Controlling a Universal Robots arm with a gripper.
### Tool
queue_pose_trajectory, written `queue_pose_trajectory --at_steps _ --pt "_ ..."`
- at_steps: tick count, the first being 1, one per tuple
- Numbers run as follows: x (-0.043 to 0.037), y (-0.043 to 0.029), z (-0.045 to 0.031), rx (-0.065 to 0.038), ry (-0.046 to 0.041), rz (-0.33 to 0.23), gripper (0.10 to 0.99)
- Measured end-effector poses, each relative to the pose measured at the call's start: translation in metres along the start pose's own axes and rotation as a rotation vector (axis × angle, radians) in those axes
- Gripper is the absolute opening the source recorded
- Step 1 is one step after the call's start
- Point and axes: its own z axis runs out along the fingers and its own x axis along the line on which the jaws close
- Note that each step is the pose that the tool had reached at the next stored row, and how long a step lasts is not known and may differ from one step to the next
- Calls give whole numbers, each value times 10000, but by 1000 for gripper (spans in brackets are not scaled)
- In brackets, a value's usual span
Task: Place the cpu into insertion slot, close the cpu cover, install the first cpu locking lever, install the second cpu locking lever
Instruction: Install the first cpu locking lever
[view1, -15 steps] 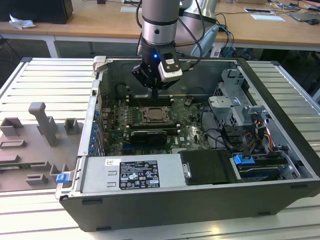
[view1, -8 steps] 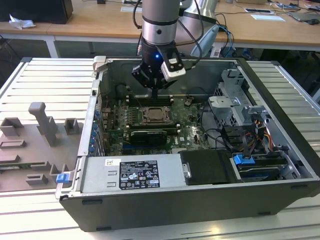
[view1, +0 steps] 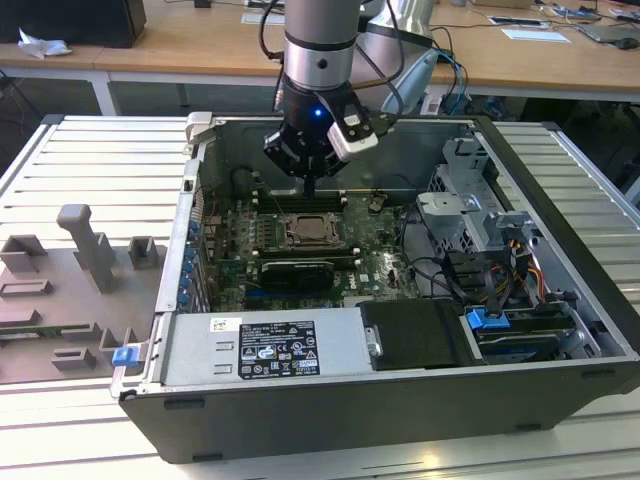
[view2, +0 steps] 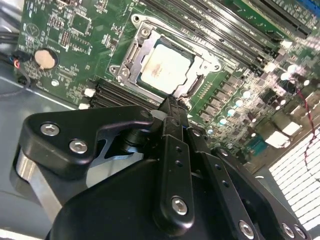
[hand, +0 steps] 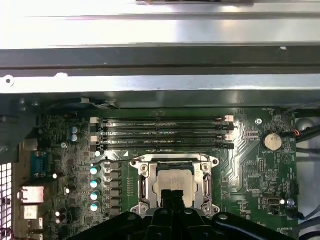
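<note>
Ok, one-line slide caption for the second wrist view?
Shut gripper poised at the edge of the cpu cover, with the cpu showing through its cut-out centre.

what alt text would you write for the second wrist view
The pale cpu sits seated on a green motherboard, framed by the silvery cpu cover. The black tool sits in the foreground, its tip close to the cover's near edge.

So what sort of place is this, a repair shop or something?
Probably a robotics lab or test workshop: a robot arm reaches into an open computer case on a slatted metal table, with moulded grey holders beside it and office desks behind.
</note>
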Motion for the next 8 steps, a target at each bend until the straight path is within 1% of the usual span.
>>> queue_pose_trajectory --at_steps 1,5,6,8 --pt "0 0 0 0 5 -119 106" --pt "1 0 0 1 46 -1125 106" --pt "20 0 2 -1 46 -1132 106" --pt "89 0 5 -1 42 -1130 106"
